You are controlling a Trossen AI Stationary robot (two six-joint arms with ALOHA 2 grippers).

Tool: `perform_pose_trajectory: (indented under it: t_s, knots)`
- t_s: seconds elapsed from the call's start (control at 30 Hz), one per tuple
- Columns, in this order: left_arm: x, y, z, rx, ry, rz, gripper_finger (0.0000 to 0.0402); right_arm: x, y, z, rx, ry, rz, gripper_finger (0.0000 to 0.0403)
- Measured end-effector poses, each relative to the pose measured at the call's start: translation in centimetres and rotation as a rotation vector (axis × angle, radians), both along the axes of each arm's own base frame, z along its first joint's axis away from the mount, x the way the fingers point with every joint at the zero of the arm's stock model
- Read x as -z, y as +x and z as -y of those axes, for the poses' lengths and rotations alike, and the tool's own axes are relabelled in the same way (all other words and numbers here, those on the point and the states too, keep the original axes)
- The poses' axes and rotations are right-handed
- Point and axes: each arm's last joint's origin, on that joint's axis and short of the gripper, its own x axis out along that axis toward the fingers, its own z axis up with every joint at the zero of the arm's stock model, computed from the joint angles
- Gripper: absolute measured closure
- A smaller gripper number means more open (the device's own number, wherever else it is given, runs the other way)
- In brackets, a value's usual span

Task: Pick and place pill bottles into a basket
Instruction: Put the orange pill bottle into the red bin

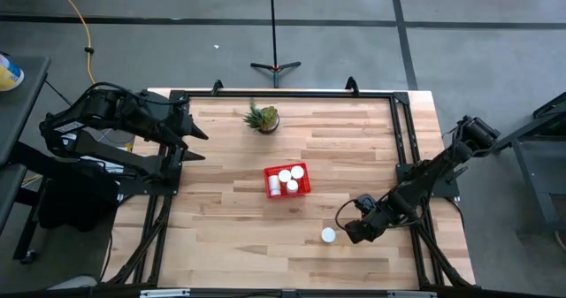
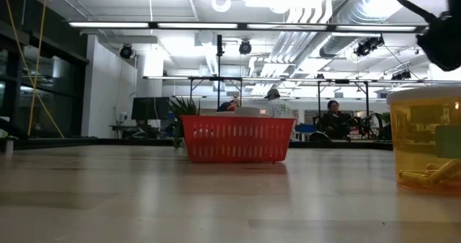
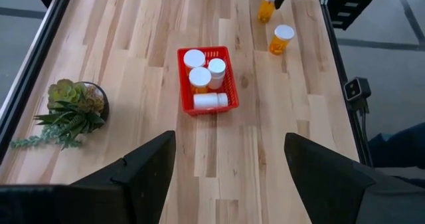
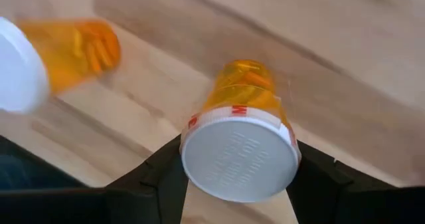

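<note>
The red basket [image 1: 287,181] [image 3: 207,80] sits mid-table with several white-capped pill bottles in it. Near the table's right front, my right gripper [image 1: 352,224] [image 4: 239,167] points steeply down and is shut on an orange pill bottle [image 4: 240,127]. A second orange pill bottle [image 1: 328,235] [image 4: 56,61] [image 2: 426,138] stands free on its base just beside it. My left gripper [image 1: 196,135] [image 3: 229,154] waits open, raised over the table's left edge. My right gripper pinches the bottle's white cap [image 4: 199,127] by its rim, one finger on each side. The fingers [image 4: 159,174] come from above, slanting steeply down. The bottle points cap up toward the wrist. I cannot tell whether its base rests on the table.
A small green potted plant [image 1: 263,118] [image 3: 70,108] stands near the far edge, left of centre. Black rails [image 1: 402,139] run along the table's sides. Bare wood lies between the basket and the right gripper.
</note>
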Motion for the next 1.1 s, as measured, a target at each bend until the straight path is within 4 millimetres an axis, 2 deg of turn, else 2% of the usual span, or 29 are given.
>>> perform_pose_trajectory:
  t_s: [0.17,0.33,0.67,0.83,1.1]
  knots:
    - [0.0,0.0,0.0,-0.008,-0.008,0.004,0.0085,-0.6,1.0,1.2,-0.018,-0.102,0.045,0.0198]
    - [-0.2,0.2,0.0,-0.017,-0.018,0.023,0.0085,-2.7,2.6,2.5,-0.075,-0.181,0.080,0.0200]
    - [-0.5,0.5,0.0,-0.033,-0.021,0.062,0.0085,-9.1,5.4,5.4,-0.211,-0.292,0.149,0.0197]
    - [-0.5,0.5,-0.1,-0.053,-0.021,0.062,0.0085,-11.4,6.7,7.2,-0.259,-0.322,0.207,0.0198]
    - [-0.8,0.8,-0.1,-0.076,-0.012,0.113,0.0085,-12.5,7.9,10.6,-0.310,-0.339,0.256,0.0199]
